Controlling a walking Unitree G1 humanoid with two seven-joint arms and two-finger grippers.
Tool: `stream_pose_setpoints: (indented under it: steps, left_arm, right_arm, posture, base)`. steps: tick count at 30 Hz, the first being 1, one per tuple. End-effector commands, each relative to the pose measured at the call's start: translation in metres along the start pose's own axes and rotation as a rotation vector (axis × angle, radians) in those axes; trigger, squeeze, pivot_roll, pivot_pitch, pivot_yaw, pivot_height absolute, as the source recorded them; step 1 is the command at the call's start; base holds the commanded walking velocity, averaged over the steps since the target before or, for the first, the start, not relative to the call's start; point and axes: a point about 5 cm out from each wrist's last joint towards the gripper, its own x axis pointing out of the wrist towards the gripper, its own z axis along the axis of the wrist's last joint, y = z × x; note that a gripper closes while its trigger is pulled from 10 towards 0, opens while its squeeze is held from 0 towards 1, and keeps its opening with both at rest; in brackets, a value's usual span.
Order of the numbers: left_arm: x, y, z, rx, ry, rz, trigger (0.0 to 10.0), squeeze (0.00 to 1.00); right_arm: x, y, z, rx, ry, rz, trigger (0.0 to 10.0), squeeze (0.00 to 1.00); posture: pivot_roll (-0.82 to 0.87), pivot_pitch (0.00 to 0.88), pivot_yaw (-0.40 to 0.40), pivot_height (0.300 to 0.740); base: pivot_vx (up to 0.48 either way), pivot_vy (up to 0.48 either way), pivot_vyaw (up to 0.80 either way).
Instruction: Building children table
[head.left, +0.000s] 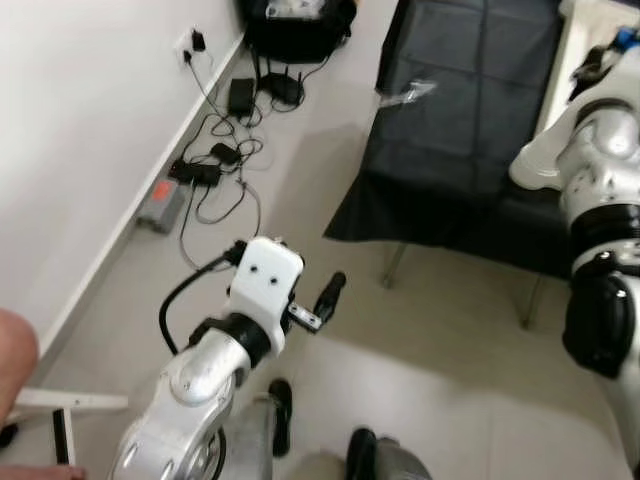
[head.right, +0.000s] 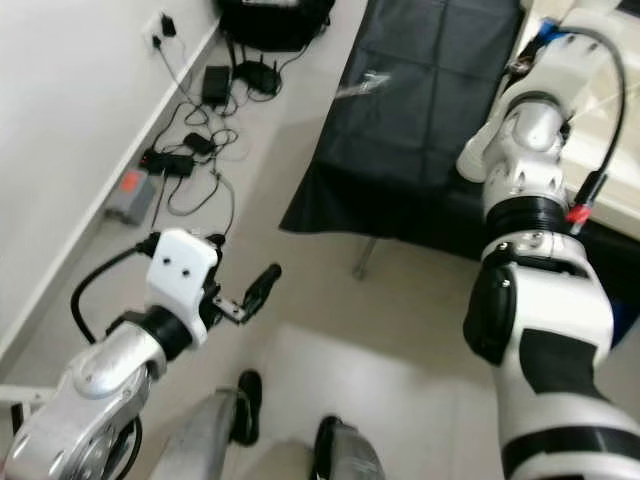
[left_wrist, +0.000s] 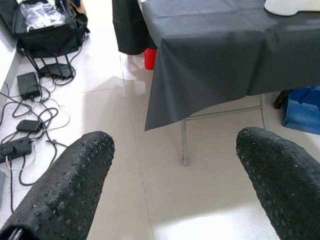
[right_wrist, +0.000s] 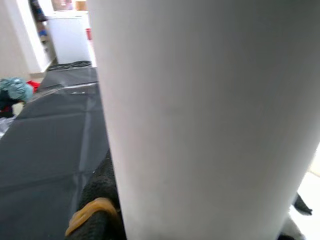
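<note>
A plain room in a home, with a pale tiled floor (head.left: 450, 380) and white wall (head.left: 80, 120). A black-draped folding table (head.left: 460, 130) stands far right. Chargers and cables (head.left: 215, 160) sprawl along the left wall by a black bag (head.left: 295, 25).

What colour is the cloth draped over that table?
Black. The cloth shows best in the left wrist view, hanging over the table's edge.

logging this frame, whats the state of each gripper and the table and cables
left gripper: open, empty, held over the floor
right gripper: raised at the table, a white cylinder close against its camera, fingers unclear
black-covered table: standing, cloth draped over the edge
cables: tangled on the floor by the wall
</note>
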Motion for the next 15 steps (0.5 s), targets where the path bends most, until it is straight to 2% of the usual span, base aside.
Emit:
stream_pose_setpoints:
  steps: [1,3,5,6,8,14,15]
  left_arm:
    - [-0.002,-0.002,-0.002,-0.002,0.009,-0.008,10.0,0.00]
    - [-0.002,-0.003,-0.003,-0.004,0.010,-0.008,10.0,0.00]
    - [-0.002,-0.003,-0.003,-0.004,0.010,-0.008,10.0,0.00]
    - [-0.002,-0.003,-0.003,-0.004,0.010,-0.006,10.0,0.00]
    - [-0.002,-0.002,-0.003,-0.005,0.010,-0.005,10.0,0.00]
    - [-0.001,-0.002,-0.003,-0.004,0.008,-0.004,10.0,0.00]
    - [-0.001,-0.002,-0.003,-0.003,0.008,-0.003,10.0,0.00]
  right_arm:
    - [-0.007,-0.020,-0.046,-0.043,0.201,-0.090,10.0,0.00]
    - [-0.007,-0.022,-0.043,-0.002,0.212,-0.162,10.0,0.00]
    - [-0.007,-0.022,-0.043,-0.002,0.212,-0.162,10.0,0.00]
    - [-0.007,-0.020,-0.040,0.034,0.219,-0.217,10.0,0.00]
    - [-0.007,-0.020,-0.039,0.043,0.218,-0.234,10.0,0.00]
    - [-0.006,-0.016,-0.030,0.025,0.185,-0.274,10.0,0.00]
    - [-0.007,-0.016,-0.027,-0.025,0.172,-0.331,10.0,0.00]
  posture:
    - [0.21,0.372,-0.018,0.740]
    - [0.21,0.373,-0.016,0.740]
    - [0.21,0.373,-0.016,0.740]
    - [0.21,0.373,-0.018,0.740]
    - [0.21,0.375,-0.017,0.740]
    - [0.21,0.376,-0.020,0.740]
    - [0.21,0.376,-0.020,0.740]
  base:
    - [0.000,0.000,0.00]
    - [0.000,0.000,0.00]
    - [0.000,0.000,0.00]
    - [0.000,0.000,0.00]
    - [0.000,0.000,0.00]
    - [0.000,0.000,0.00]
    - [0.000,0.000,0.00]
